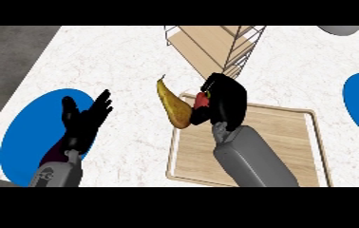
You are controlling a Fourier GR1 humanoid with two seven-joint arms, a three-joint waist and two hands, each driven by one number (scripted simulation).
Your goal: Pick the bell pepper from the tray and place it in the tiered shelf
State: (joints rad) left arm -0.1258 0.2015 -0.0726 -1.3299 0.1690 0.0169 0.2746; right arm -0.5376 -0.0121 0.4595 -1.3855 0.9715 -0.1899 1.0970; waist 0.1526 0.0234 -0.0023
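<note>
The robot's right hand (224,101) hangs over the far left corner of the wooden tray (294,146), its fingers curled round a red bell pepper (202,99), of which only a small patch shows between thumb and fingers; the pepper appears lifted off the tray, though the hand hides most of it. A yellow-brown pear (174,107) is held in the same hand, above the tray's left edge. The wire-framed tiered shelf (214,44), with its wooden boards, stands just beyond; the left hand (84,120) rests open, fingers up, over a blue plate (32,127) at the left. The likely risks: the knuckles or the pepper could catch the shelf's thin wire uprights on the way in and tip or shove the frame; the hand could brush the pear and roll it off the tray; with so little of the pepper visible in the grasp, it could slip free before reaching a board.
</note>
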